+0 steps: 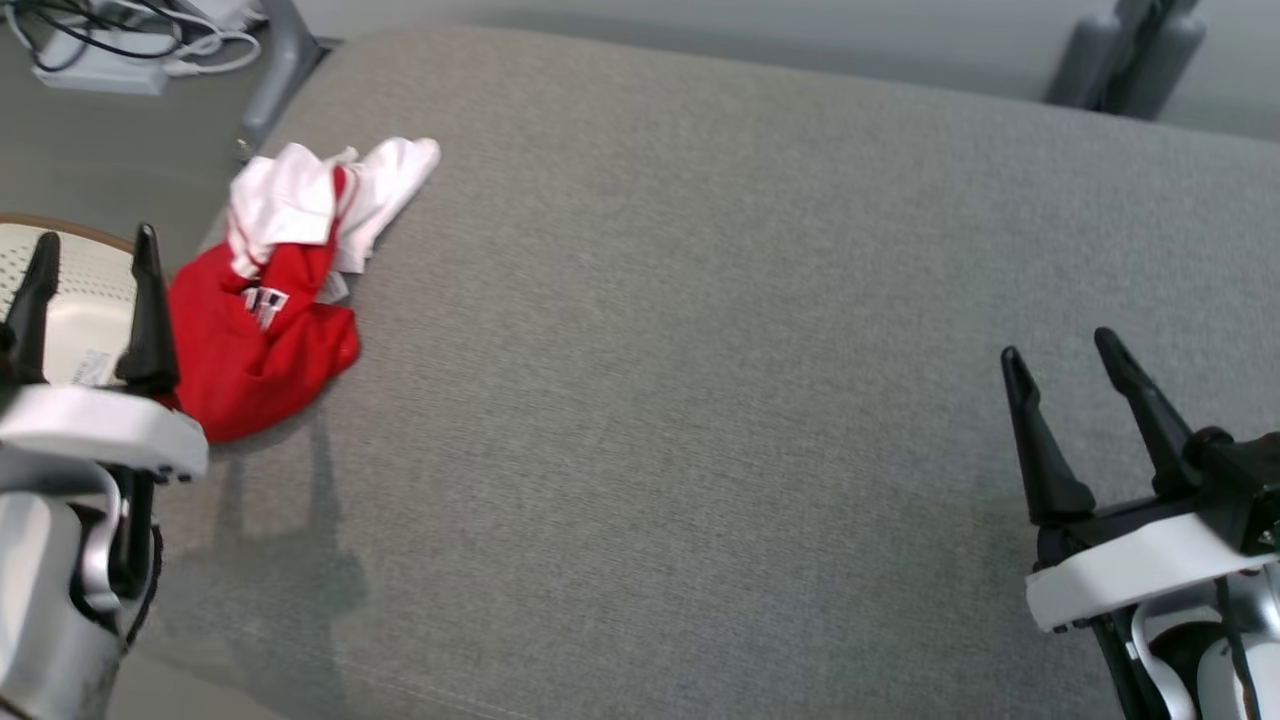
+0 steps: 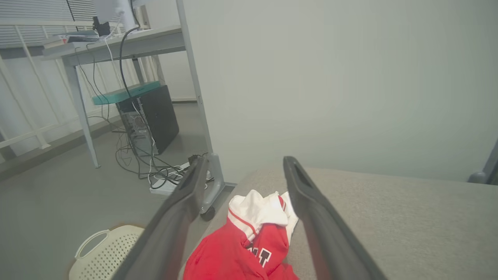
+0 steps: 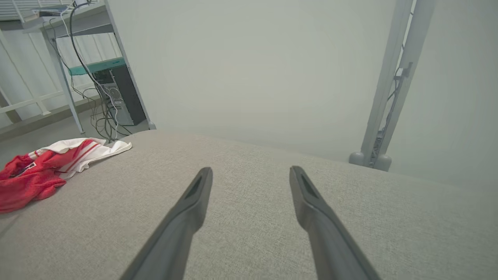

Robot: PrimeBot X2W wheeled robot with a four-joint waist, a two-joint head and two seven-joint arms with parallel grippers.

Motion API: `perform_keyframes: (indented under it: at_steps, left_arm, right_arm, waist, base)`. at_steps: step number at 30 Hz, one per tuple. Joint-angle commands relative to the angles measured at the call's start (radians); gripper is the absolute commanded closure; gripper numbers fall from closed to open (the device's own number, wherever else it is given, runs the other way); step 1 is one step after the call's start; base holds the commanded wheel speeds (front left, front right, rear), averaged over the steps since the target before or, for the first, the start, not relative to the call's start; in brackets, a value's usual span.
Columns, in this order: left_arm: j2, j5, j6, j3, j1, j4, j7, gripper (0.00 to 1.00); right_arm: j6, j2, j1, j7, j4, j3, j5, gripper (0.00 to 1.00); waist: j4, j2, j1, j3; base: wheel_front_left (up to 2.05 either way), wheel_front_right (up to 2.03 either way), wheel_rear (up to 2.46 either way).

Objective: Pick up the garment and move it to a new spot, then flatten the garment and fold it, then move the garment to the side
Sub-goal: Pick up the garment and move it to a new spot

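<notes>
A crumpled red and white garment (image 1: 285, 290) lies near the left edge of a grey fabric surface (image 1: 700, 350). My left gripper (image 1: 92, 248) hovers open just left of it, over the surface's edge, nothing between its fingers. In the left wrist view the garment (image 2: 249, 237) lies ahead between the spread fingers of the gripper (image 2: 244, 167). My right gripper (image 1: 1058, 352) stands open at the lower right, far from the garment. The right wrist view has the garment (image 3: 46, 167) at its far left, with that gripper (image 3: 251, 173) open above bare fabric.
A cream perforated basket (image 1: 70, 300) sits on the floor beside the surface's left edge, under my left gripper. A desk leg (image 1: 275, 70), cables and a power strip (image 1: 110, 50) lie beyond the far left corner. A grey stand base (image 1: 1125, 55) rises at the far right.
</notes>
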Motion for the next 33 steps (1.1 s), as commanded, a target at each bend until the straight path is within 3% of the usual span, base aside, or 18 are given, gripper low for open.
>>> perform_keyframes:
  at_steps: [1,7,11,16,17,18,19,27,33]
  left_arm:
    - [0.004,-0.012,-0.022,-0.001,-0.040,0.044,0.007,0.00]
    - [-0.009,-0.075,-0.135,-0.016,-0.192,0.361,0.067,0.00]
    - [0.002,-0.104,-0.179,-0.006,-0.267,0.560,0.087,0.00]
    - [0.002,-0.133,-0.195,0.020,-0.307,0.691,0.060,0.00]
    - [0.002,-0.136,-0.197,0.025,-0.313,0.708,0.048,0.26]
    - [0.001,-0.137,-0.203,0.026,-0.320,0.723,0.038,0.80]
    - [0.000,-0.141,-0.204,0.028,-0.326,0.736,0.028,1.00]
    - [0.031,-0.080,-0.156,0.040,-0.386,0.719,-0.068,1.00]
    - [0.032,0.014,-0.090,0.126,-0.323,0.432,-0.071,1.00]
  right_arm:
    - [0.000,-0.008,-0.020,0.002,-0.004,-0.001,-0.001,0.00]
    - [0.000,-0.018,-0.065,0.000,-0.003,0.004,0.000,0.00]
    - [0.000,-0.023,-0.091,-0.005,-0.002,0.009,-0.001,0.00]
    - [0.000,-0.026,-0.101,-0.012,0.002,0.004,-0.002,0.00]
    - [0.000,-0.025,-0.101,-0.012,0.001,0.003,-0.004,0.00]
    - [0.000,-0.024,-0.102,-0.012,0.000,0.002,-0.006,0.00]
    - [0.000,-0.023,-0.104,-0.012,0.000,0.001,-0.007,0.00]
    - [0.000,-0.016,-0.104,-0.022,0.015,-0.001,-0.008,0.00]
    - [0.000,-0.005,-0.084,-0.047,0.033,-0.018,0.005,0.00]
  waist:
    - [-0.053,-0.0001,0.0000,0.066]
    - [-0.111,-0.0001,0.0000,0.154]
    - [-0.143,-0.0001,0.0000,0.205]
    - [-0.152,-0.0001,0.0000,0.224]
    - [-0.151,-0.0001,0.0000,0.226]
    - [-0.150,-0.0001,0.0000,0.227]
    - [-0.149,-0.0001,0.0000,0.228]
    - [-0.140,-0.0001,0.0000,0.198]
    - [-0.154,-0.0001,0.0000,0.132]
  base:
    - [0.00,0.00,0.00]
    - [0.00,0.00,0.00]
    - [0.00,0.00,0.00]
    - [0.00,0.00,0.00]
    - [0.00,0.00,0.00]
    - [0.00,0.00,0.00]
    - [0.00,0.00,0.00]
    - [0.00,0.00,0.00]
    - [0.00,0.00,0.00]
